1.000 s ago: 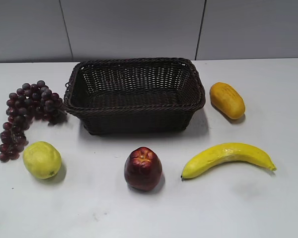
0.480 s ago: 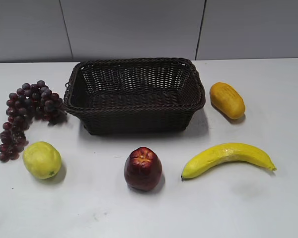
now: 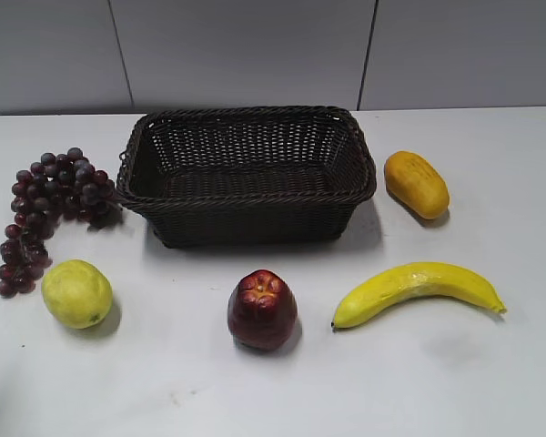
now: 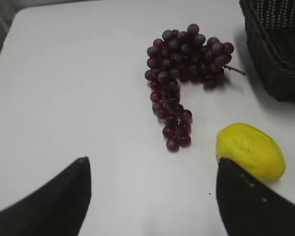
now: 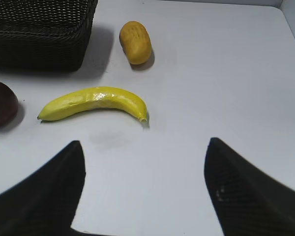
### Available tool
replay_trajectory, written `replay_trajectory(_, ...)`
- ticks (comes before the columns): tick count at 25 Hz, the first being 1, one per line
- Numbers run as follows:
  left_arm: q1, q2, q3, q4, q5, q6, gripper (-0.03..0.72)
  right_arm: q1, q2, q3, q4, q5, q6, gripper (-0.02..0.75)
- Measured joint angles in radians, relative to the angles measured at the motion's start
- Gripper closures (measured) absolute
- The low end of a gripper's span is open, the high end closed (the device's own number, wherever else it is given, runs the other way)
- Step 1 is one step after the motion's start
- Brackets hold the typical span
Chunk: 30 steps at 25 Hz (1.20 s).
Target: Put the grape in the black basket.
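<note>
Grape [image 3: 47,215] bunch on white table [image 3: 491,364], just left of black basket [image 3: 247,173], top end near basket's left wall, tail curving toward yellow-green fruit [image 3: 76,293]. I see basket holding nothing. Apple [image 3: 262,309] in front of basket, banana [image 3: 417,289] front-right, orange-yellow fruit [image 3: 416,184] right of basket. Left gripper [image 4: 152,196] fingers spread wide, nothing held, grape beyond them. Right gripper [image 5: 145,189] likewise spread, banana beyond it.

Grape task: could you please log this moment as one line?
grape: on table, left of black basket | basket: no grape inside | left gripper: open, empty | right gripper: open, empty
</note>
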Motion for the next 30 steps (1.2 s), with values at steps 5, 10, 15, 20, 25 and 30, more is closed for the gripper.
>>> replay_trajectory(5, 0.000, 0.349, -0.130, -0.001, -0.034, 0.000, 0.099, 0.000, 0.000, 0.000, 0.000, 0.000, 0.000, 0.166)
replay_trajectory(10, 0.000, 0.655, -0.340, 0.000, 0.031, 0.008, 0.099, 0.000, 0.000, 0.000, 0.000, 0.000, 0.000, 0.166)
replay_trajectory(15, 0.000, 0.873, -0.538, -0.001, 0.061, 0.043, 0.085, 0.000, 0.000, 0.000, 0.000, 0.000, 0.000, 0.166)
replay_trajectory(20, 0.000, 1.043, -0.694, -0.004, 0.102, 0.069, 0.022, 0.000, 0.000, 0.000, 0.000, 0.001, 0.000, 0.166)
replay_trajectory(25, 0.000, 1.181, -0.798, -0.046, 0.134, 0.103, 0.020, 0.000, 0.000, 0.000, 0.000, 0.001, 0.000, 0.166)
replay_trajectory(30, 0.000, 1.286, -0.848, -0.047, 0.128, 0.106, 0.024, 0.000, 0.000, 0.000, 0.000, 0.001, 0.000, 0.166)
